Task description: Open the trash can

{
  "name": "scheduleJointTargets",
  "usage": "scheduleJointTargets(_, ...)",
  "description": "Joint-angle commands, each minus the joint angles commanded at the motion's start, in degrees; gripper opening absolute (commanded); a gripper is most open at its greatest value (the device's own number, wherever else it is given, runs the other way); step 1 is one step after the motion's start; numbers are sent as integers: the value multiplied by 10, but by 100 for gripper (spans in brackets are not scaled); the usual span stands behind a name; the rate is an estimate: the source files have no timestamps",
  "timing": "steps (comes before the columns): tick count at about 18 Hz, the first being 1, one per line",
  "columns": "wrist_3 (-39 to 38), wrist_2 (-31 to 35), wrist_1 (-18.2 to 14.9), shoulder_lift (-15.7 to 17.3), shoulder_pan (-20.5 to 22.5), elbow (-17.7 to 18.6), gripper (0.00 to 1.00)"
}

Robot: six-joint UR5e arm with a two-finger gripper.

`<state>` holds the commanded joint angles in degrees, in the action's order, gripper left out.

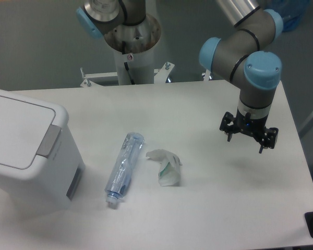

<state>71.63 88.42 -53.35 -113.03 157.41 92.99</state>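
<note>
The trash can (26, 156) is a large white boxy bin at the table's left edge. Its flat lid (15, 127) lies down shut, with a grey latch strip (49, 140) on the lid's right side and a grey panel (75, 182) lower on the side wall. My gripper (245, 144) hangs over the right part of the table, far from the bin, pointing down. Its two fingers are spread apart and nothing is between them.
A clear plastic bottle (123, 167) lies on its side just right of the bin. A crumpled white wrapper (166, 167) lies next to the bottle. The arm's base column (131, 47) stands at the table's back edge.
</note>
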Motion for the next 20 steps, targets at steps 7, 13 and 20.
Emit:
scheduleJointTargets(7, 1, -3, -2, 0, 1, -1, 100)
scheduleJointTargets(13, -36, -61, 4, 3, 10, 6, 100)
scheduleJointTargets(20, -299, -217, 4, 30, -12, -32, 100)
